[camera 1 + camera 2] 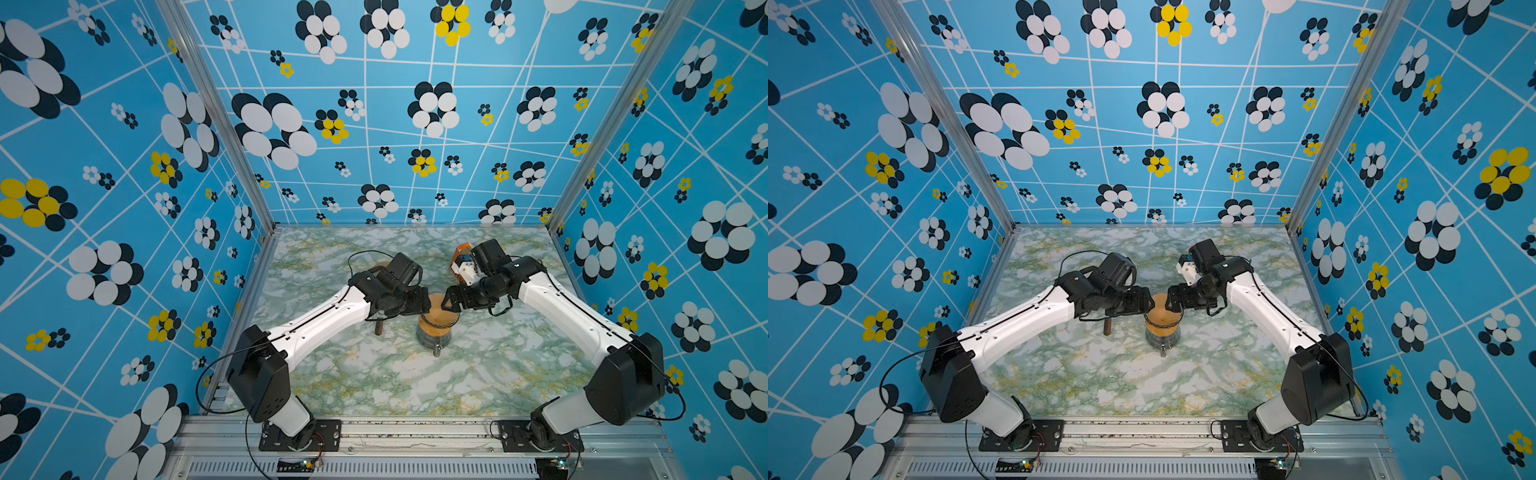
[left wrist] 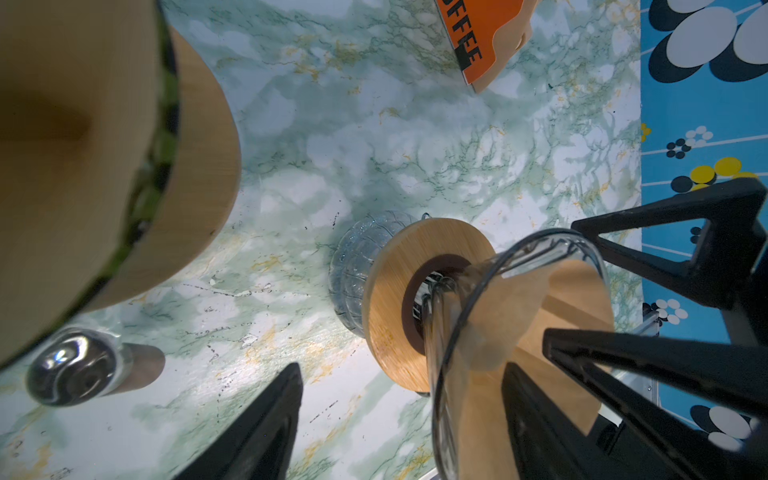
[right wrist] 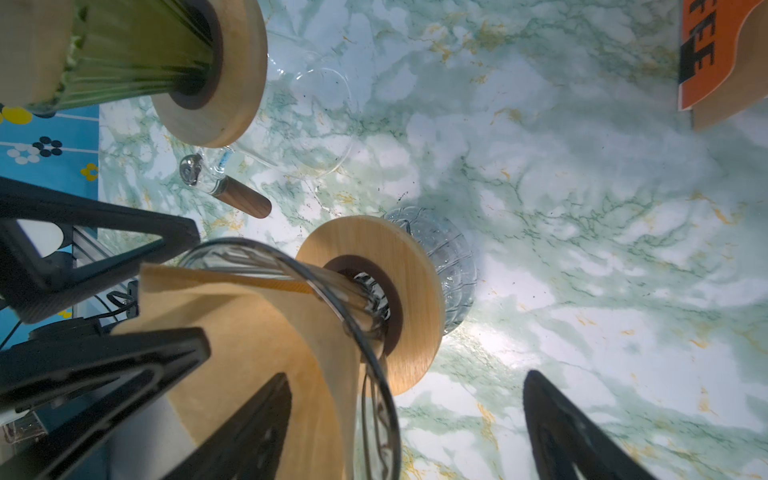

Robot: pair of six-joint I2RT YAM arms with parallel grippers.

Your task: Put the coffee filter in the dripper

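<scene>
A ribbed green dripper (image 3: 137, 45) on a wood disc and a glass pot (image 3: 307, 104) with a wood handle stand just left of the tabletop's (image 1: 374, 374) middle. An orange pack (image 3: 715, 45) lies near the far edge. Mid-tabletop, the brown paper filter (image 3: 266, 332) sits as a cone in the clear glass dripper (image 3: 291, 257). The left claw (image 2: 403, 368) and right claw (image 3: 407, 376) flank its rim, jaws apart.

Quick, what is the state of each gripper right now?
Left gripper: open, holding nothing.
Right gripper: open, holding nothing.
</scene>
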